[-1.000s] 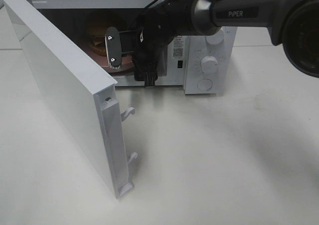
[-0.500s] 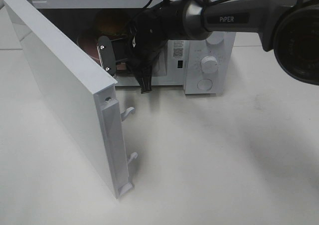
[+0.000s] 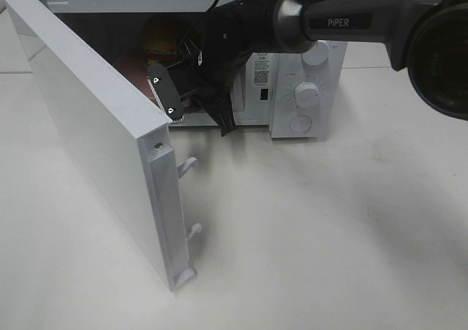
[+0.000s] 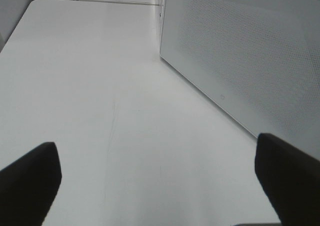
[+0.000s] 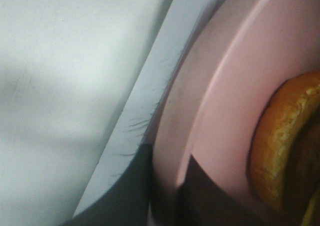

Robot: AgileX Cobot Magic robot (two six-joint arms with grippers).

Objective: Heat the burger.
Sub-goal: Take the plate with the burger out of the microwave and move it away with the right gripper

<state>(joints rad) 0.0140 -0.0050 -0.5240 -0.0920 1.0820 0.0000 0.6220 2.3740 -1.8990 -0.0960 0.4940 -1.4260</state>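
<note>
The burger (image 3: 162, 36) rests on a pink plate (image 3: 131, 65) inside the open microwave (image 3: 307, 59). In the right wrist view the golden bun of the burger (image 5: 280, 146) sits on the plate (image 5: 225, 85). My right gripper (image 3: 170, 96) reaches into the oven mouth, and its dark fingers (image 5: 130, 196) are shut on the plate's near rim; the right gripper (image 5: 167, 191) holds it from both sides. My left gripper (image 4: 160, 186) stands open over bare table beside the microwave's perforated open door (image 4: 250, 60), holding nothing.
The microwave door (image 3: 95, 132) swings wide open toward the front left, its latch hooks (image 3: 189, 165) facing right. The control panel with knobs (image 3: 307, 94) is to the right of the cavity. White table (image 3: 307, 235) spreads in front.
My right gripper has shut on the plate's rim. The plate and burger now sit farther back in the microwave than a second ago. The left gripper has not moved.
</note>
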